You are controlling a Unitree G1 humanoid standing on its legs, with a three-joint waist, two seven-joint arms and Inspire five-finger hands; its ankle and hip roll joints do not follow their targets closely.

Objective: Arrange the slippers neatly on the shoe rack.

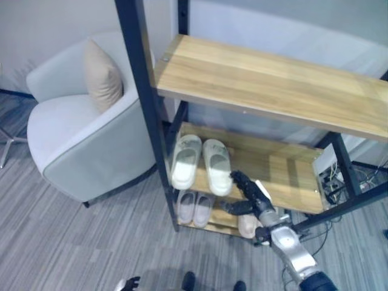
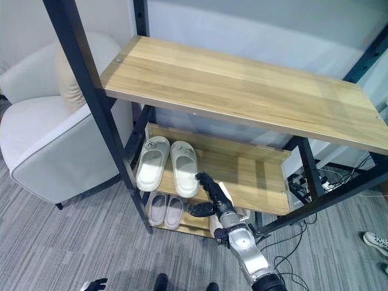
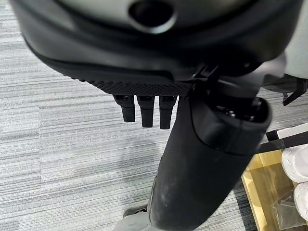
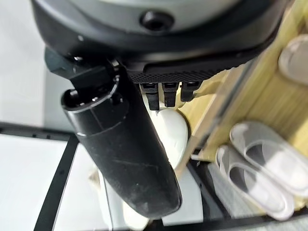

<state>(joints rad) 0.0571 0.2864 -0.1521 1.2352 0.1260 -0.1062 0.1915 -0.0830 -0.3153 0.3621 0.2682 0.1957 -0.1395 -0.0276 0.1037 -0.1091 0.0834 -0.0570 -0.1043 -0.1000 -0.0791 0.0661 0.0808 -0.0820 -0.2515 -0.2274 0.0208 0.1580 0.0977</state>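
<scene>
**Right hand reaching at the front of the shoe rack, slippers lying on two shelves**

The shoe rack (image 1: 267, 85) is standing against the wall, with a black frame and three wooden shelves. On the middle shelf (image 1: 285, 176) a pair of white slippers (image 1: 201, 161) is lying side by side, toes pointing to the wall, at the left end of the shelf. The heels are hanging a little over the front edge. On the bottom shelf a second pair, the pale pink slippers (image 1: 194, 208), is lying just below the white pair, also side by side.

The right hand (image 1: 253, 193) is reaching in from the lower right and is hovering at the front edge of the middle shelf, just beside the right white slipper. Its fingers (image 2: 209, 183) are looking relaxed and slightly bent, with the thumb standing apart, and they are not pinching anything. I cannot tell if the fingertips are touching the slipper. Under this hand, on the bottom shelf, one more cream slipper (image 4: 172, 135) is lying; the hand is partly covering it in the head views.

The left hand (image 3: 147, 110) is hanging low over the grey carpet floor (image 1: 73, 242), with fingers straight, close together and holding nothing.

A white armchair (image 1: 79, 139) with a beige cushion (image 1: 102, 76) is standing to the left of the rack.
</scene>
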